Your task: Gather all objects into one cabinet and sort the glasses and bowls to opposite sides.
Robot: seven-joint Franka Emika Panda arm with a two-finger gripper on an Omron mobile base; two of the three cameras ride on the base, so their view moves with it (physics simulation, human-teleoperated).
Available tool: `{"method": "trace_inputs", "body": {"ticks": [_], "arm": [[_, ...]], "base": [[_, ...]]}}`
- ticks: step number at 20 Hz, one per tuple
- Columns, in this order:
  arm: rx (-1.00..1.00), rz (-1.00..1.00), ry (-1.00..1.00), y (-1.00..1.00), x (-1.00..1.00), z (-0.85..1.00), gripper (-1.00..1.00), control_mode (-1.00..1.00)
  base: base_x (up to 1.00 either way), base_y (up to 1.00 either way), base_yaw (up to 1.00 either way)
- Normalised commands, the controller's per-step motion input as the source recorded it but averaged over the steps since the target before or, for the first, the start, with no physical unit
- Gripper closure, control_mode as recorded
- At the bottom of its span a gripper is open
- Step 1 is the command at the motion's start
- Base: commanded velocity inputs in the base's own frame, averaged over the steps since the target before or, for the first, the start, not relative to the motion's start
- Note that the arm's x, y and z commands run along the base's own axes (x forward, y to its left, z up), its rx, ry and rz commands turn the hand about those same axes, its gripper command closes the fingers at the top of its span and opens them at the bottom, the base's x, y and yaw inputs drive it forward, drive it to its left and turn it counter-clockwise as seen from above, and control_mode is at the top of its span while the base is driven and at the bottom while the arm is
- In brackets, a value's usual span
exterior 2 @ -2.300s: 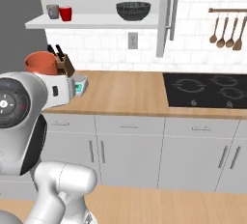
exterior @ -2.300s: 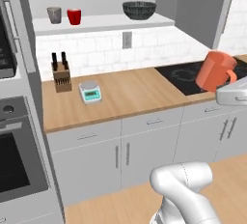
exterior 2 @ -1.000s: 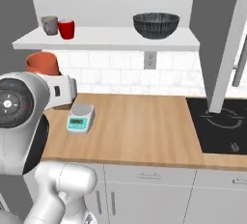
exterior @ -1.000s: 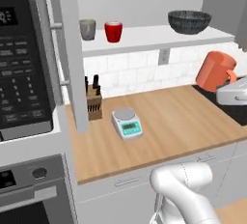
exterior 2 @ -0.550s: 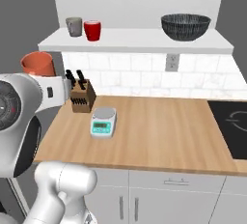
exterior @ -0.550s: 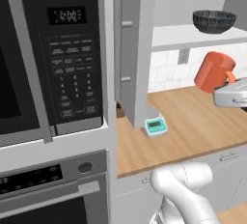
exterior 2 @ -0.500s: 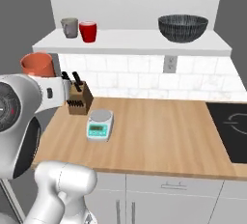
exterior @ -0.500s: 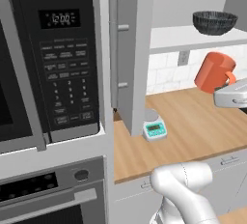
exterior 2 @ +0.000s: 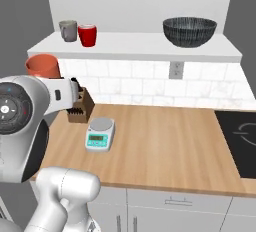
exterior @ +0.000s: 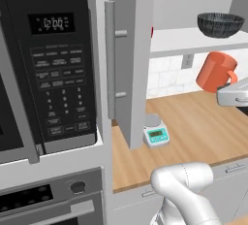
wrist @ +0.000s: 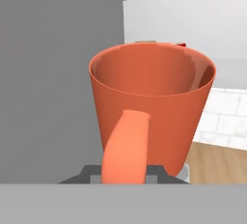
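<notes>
Orange-red, the handled mug (wrist: pixel 152 107) sits clamped by its handle in my hand (wrist: pixel 126 171), held above the wooden worktop (exterior 2: pixel 165 141), while the grey mug (exterior 2: pixel 68 30), red cup (exterior 2: pixel 87 35) and ribbed dark bowl (exterior 2: pixel 189 31) stand on the white cabinet shelf (exterior 2: pixel 135 47).

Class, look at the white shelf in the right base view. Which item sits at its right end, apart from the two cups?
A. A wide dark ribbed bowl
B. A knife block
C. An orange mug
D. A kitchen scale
A: the dark bowl stands at the right end of the shelf, while the grey cup and red cup stand together at its left end.
</notes>
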Motion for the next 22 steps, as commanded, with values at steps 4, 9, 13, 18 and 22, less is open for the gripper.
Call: {"method": "trace_inputs", "body": {"ticks": [4,9,13,18,22], "arm": [[0.0,0.0,0.0,0.0,0.0,0.0,1.0,1.0],[0.0,0.0,0.0,0.0,0.0,0.0,1.0,1.0],[0.0,0.0,0.0,0.0,0.0,0.0,1.0,1.0],[0.01,0.0,-0.01,0.0,0.0,0.0,1.0,-1.0],[0.13,0.0,-0.01,0.13,0.35,0.12,1.0,-1.0]], "base": [[0.76,0.0,0.0],[0.04,0.0,0.0],[0.0,0.0,0.0],[0.0,0.0,0.0],[0.0,0.0,0.0]]}}
